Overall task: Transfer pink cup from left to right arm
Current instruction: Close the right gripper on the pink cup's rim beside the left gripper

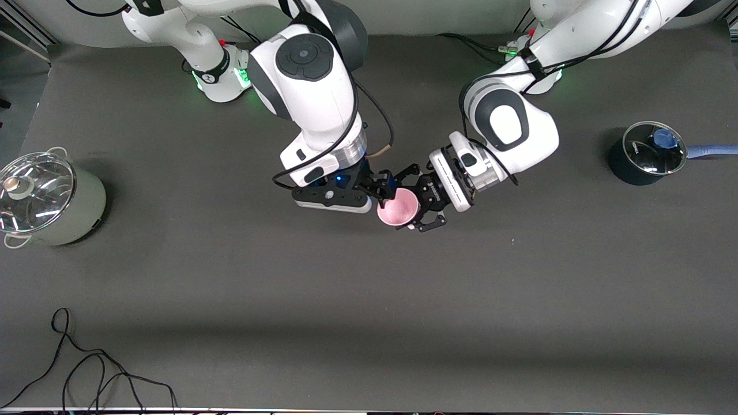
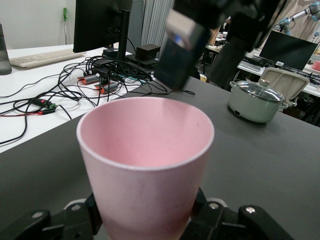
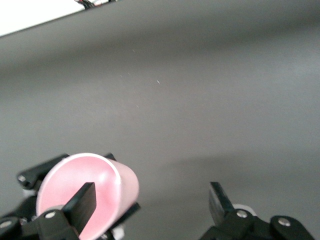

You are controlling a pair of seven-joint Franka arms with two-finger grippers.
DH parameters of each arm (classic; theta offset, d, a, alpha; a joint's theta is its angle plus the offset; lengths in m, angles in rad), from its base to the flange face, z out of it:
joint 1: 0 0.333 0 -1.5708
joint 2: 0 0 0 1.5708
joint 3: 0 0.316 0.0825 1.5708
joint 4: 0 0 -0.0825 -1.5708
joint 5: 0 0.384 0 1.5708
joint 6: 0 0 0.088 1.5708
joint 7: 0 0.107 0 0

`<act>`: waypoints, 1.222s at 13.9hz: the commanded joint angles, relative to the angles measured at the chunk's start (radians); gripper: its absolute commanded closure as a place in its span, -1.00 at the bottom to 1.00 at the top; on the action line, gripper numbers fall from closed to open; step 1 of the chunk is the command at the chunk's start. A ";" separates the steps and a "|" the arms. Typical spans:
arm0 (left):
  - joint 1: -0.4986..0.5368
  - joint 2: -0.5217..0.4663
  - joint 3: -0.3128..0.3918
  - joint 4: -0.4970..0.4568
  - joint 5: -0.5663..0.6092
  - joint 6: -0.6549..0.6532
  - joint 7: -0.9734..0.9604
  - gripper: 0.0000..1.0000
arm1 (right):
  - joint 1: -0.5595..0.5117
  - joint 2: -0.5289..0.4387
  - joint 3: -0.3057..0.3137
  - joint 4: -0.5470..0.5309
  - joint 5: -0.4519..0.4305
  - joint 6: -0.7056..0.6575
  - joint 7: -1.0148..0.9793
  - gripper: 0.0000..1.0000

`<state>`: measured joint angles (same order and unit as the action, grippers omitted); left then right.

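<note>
The pink cup (image 1: 398, 208) is held in the air over the middle of the table, its mouth turned toward the front camera. My left gripper (image 1: 416, 200) is shut on its lower body, a finger on each side. In the left wrist view the cup (image 2: 145, 160) fills the middle, clamped in my left gripper (image 2: 145, 222). My right gripper (image 1: 381, 189) is right beside the cup's rim and is open. In the right wrist view my right gripper (image 3: 150, 200) stands wide open, and one finger (image 3: 82, 202) overlaps the cup's mouth (image 3: 75, 187). Part of the cup shows between its fingers.
A pale green pot with a glass lid (image 1: 49, 199) stands at the right arm's end of the table and shows in the left wrist view (image 2: 257, 102). A dark blue saucepan with a glass lid (image 1: 648, 153) stands at the left arm's end. A black cable (image 1: 86, 369) lies near the front edge.
</note>
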<state>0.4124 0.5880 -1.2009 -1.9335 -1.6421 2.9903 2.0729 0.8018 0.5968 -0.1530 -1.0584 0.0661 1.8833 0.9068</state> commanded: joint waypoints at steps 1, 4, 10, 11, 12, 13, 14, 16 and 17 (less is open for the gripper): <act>-0.007 -0.002 -0.011 0.001 -0.036 0.044 0.038 0.52 | -0.012 0.046 0.000 0.035 -0.014 0.051 0.040 -1.00; -0.006 -0.002 -0.011 0.001 -0.036 0.044 0.038 0.52 | -0.012 0.057 0.001 0.032 -0.014 0.053 0.041 -1.00; -0.004 -0.004 -0.012 0.005 -0.050 0.076 0.035 0.52 | -0.010 0.041 0.001 0.031 -0.014 0.014 0.034 -1.00; -0.006 -0.002 -0.012 0.008 -0.051 0.076 0.035 0.52 | -0.009 0.037 0.001 0.032 -0.014 -0.012 0.034 -1.00; -0.006 -0.002 -0.012 0.011 -0.059 0.076 0.035 0.51 | -0.001 0.035 0.001 0.031 -0.014 -0.023 0.032 -1.00; -0.006 -0.002 -0.012 0.016 -0.062 0.082 0.033 0.51 | 0.003 0.035 0.003 0.029 -0.015 -0.024 0.035 -1.00; -0.007 -0.002 -0.012 0.019 -0.065 0.104 0.032 0.51 | 0.011 0.040 0.006 0.024 -0.031 -0.026 0.034 -1.00; -0.027 -0.002 -0.012 0.045 -0.088 0.136 0.027 0.51 | 0.022 0.054 0.010 0.023 -0.048 -0.027 0.034 -1.00; -0.029 -0.002 -0.012 0.048 -0.094 0.144 0.027 0.51 | 0.022 0.060 0.012 0.021 -0.048 -0.026 0.034 -1.00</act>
<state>0.4070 0.5880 -1.2082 -1.9211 -1.6882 3.0780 2.0716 0.8178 0.6407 -0.1460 -1.0467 0.0384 1.8668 0.9204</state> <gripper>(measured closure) 0.335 0.000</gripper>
